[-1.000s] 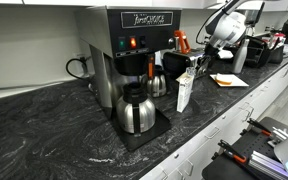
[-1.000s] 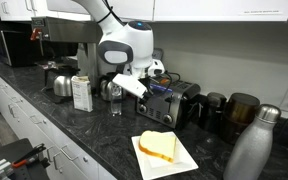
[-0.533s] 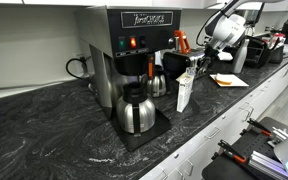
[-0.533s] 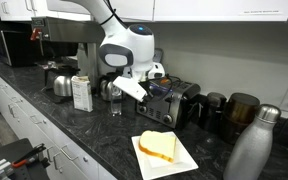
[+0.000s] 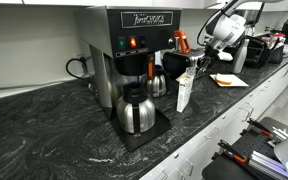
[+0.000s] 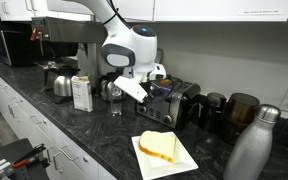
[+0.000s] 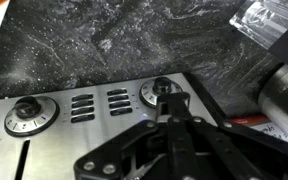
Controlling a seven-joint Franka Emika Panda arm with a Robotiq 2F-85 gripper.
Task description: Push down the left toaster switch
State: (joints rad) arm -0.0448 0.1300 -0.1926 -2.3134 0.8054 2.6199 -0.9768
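The toaster [image 6: 177, 101] is a low black box with a steel front. It stands on the dark counter between a clear cup and dark canisters. My gripper [image 6: 147, 91] hangs right at its front end. In the wrist view the toaster's steel panel [image 7: 94, 106] shows two round knobs and rows of slots. My gripper [image 7: 170, 103] is shut, with its fingers pressed together. The tips rest against the control by the right-hand knob [image 7: 162, 90]. The left-hand knob [image 7: 26, 111] is apart from the gripper. In an exterior view the arm [image 5: 224, 26] partly hides the toaster.
A tall coffee brewer [image 5: 130, 45] with a steel pot [image 5: 135, 110] and a white carton [image 5: 185, 90] stand along the counter. A plate with bread [image 6: 157, 148] lies in front of the toaster. A steel bottle [image 6: 250, 146] and dark canisters [image 6: 232, 112] stand beside it.
The arm's wrist has shifted slightly toward the toaster. The gripper stays shut at the toaster's front.
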